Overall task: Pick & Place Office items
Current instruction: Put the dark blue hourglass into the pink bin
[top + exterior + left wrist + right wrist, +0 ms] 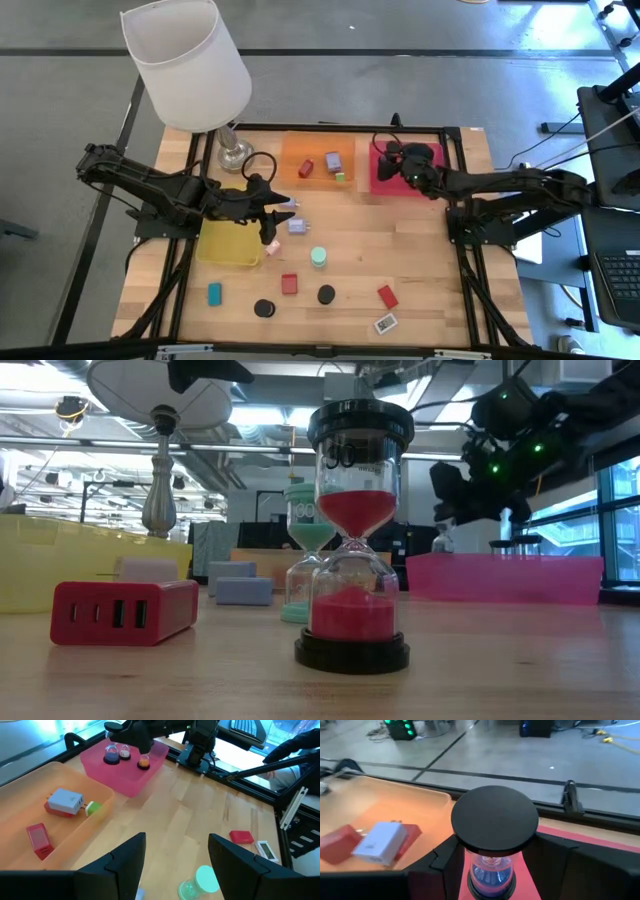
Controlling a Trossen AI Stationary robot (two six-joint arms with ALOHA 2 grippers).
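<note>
The small hourglass with a black round cap and blue sand [494,840] is sitting between the right end effector's [495,862] dark fingers, over the flat pink-red tray [405,172] at the far right of the wooden tabletop [430,255], and the fingers are closing on its clear waist, though whether they are truly pinching it or merely bracketing it is hard to judge from the wrist view. This piece is looking light and top-heavy, with a thin glass or clear-plastic body that is likely fragile and slippery, so taking it by the rigid black cap or base, or gently by the narrow waist, is seeming the safer hold. Other small hourglasses [116,754] are already standing in that tray. The left end effector [176,857] is hovering with fingers spread wide and empty over the middle of the tabletop, near the mint-green hourglass [318,256], with the flat yellow tray [226,248] just beside it. The red-sand hourglass with black ends [352,540] and the red block charger [125,612] are waiting nearer the front edge.
</note>
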